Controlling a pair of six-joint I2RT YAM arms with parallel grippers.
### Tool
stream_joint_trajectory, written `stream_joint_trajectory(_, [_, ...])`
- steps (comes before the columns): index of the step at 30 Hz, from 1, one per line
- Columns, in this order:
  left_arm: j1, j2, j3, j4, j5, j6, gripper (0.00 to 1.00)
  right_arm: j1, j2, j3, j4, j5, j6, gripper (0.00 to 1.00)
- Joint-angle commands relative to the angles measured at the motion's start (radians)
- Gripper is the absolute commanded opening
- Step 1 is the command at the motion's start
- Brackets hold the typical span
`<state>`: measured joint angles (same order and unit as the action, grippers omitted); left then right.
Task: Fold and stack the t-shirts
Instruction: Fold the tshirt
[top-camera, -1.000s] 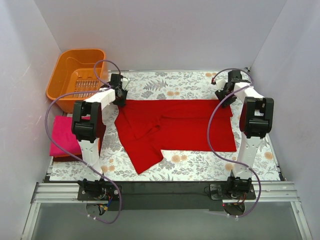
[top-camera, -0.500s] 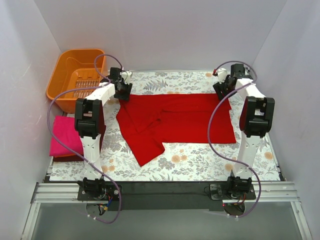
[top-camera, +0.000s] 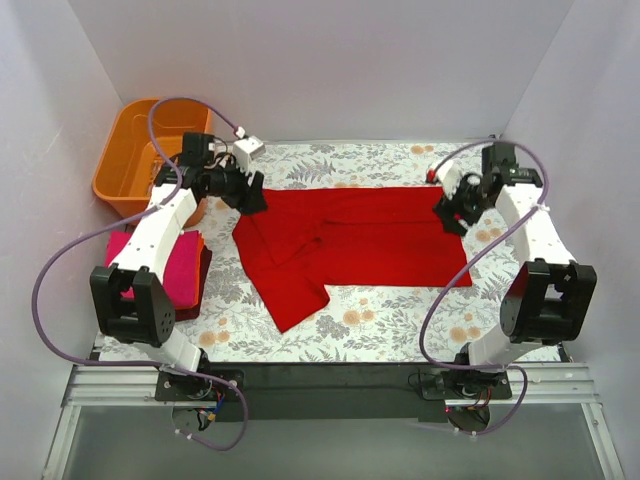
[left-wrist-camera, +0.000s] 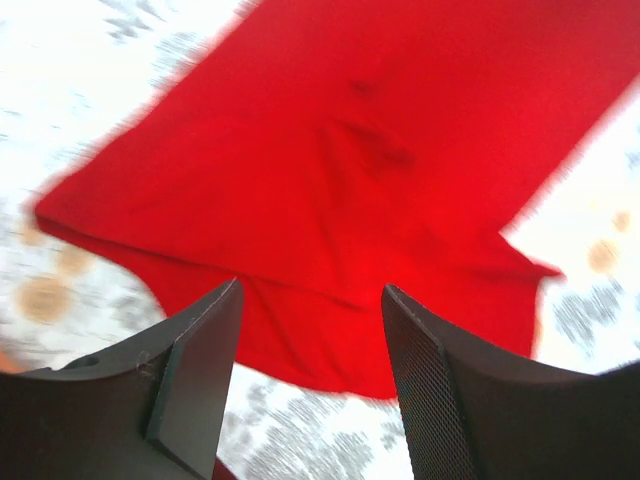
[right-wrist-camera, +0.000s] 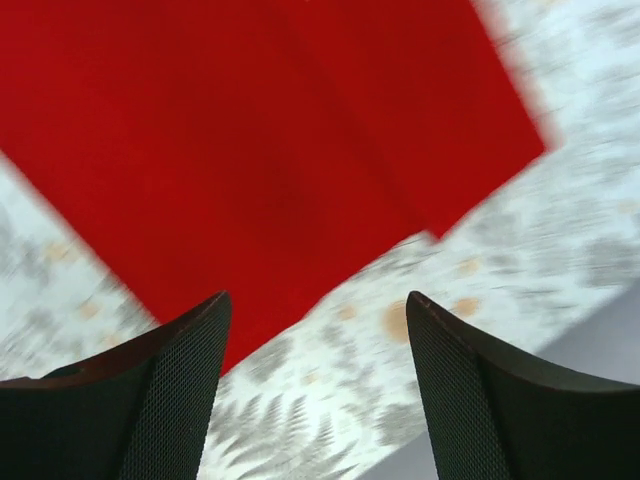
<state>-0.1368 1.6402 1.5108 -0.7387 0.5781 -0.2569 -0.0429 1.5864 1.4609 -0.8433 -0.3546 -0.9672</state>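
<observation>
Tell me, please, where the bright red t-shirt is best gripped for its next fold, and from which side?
Probably at the tip of the flap of the red t-shirt that juts toward the near edge. It lies flat on the floral cloth, clear of the folded body, so the left hand, open and nearest, could drop from above and pinch its left edge.

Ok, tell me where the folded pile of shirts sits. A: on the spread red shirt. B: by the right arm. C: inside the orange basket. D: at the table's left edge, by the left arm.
D: the folded pile lies at the left edge, partly under the left arm, nearer than the orange basket and apart from the red t-shirt.
</observation>
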Motion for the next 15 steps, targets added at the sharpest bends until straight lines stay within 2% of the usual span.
stream_joint_trajectory(1, [-0.004,-0.069,-0.135,-0.109,0.150,0.117,0.57,-0.003,-0.058,-0.216,-0.227,0.025,-0.229,0.74])
stream_joint_trajectory(5, [-0.023,-0.146,-0.247,-0.129,0.155,0.157,0.57,-0.005,-0.131,-0.394,-0.206,0.156,-0.356,0.65])
stream_joint_trajectory(8, [-0.038,-0.190,-0.322,-0.128,0.152,0.156,0.56,-0.009,-0.152,-0.488,-0.126,0.203,-0.378,0.60])
stream_joint_trajectory(11, [-0.047,-0.215,-0.365,-0.125,0.146,0.140,0.56,-0.006,-0.144,-0.525,-0.033,0.209,-0.375,0.51])
stream_joint_trajectory(15, [-0.050,-0.224,-0.386,-0.122,0.128,0.137,0.56,-0.006,-0.100,-0.547,0.029,0.244,-0.383,0.47])
